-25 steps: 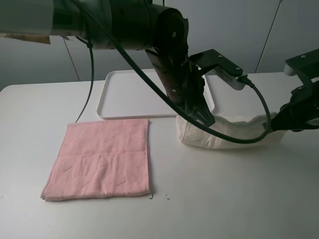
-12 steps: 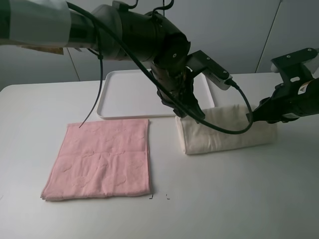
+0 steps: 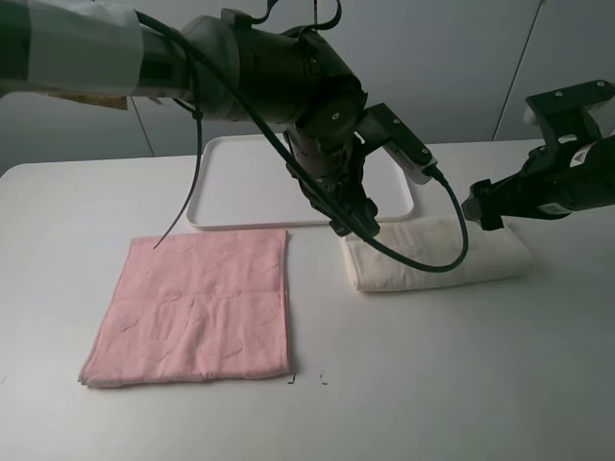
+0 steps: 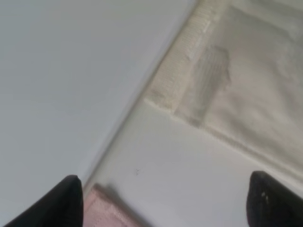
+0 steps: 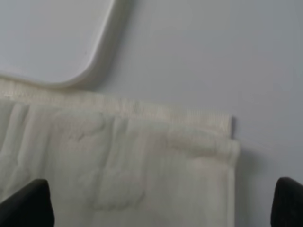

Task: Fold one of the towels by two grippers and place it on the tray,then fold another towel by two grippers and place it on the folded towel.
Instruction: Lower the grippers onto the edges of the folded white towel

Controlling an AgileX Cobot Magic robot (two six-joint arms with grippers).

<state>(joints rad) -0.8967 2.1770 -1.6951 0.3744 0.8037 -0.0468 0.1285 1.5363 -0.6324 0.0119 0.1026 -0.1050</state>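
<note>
Exterior high view: I have the cream towel [image 3: 437, 257] lying on the table [image 3: 432, 384] at about 3 o'clock from the middle, folded into a long narrow strip. Its left end sits just off the 5 o'clock corner of the white tray [image 3: 250, 187], which lies toward 12 o'clock. None of the towel is on the tray. The pink towel [image 3: 197, 307] lies flat and unfolded at about 8 o'clock, its far edge just beside the tray's near rim.

My left gripper [image 3: 356, 227] hangs at the strip's left end and my right gripper [image 3: 480, 206] is above its right part.

On the left wrist camera the two black fingertips [image 4: 71, 205] stand wide apart with bare table and a corner of the pink towel between them. So that pincer is spread and holds nothing. The cream towel's hemmed corner and the tray rim both show beyond it.

The right wrist camera shows the same: fingertips [image 5: 28, 203] far apart and clamping nothing, with the folded cream cloth between them and the tray's rounded corner nearby.
</note>
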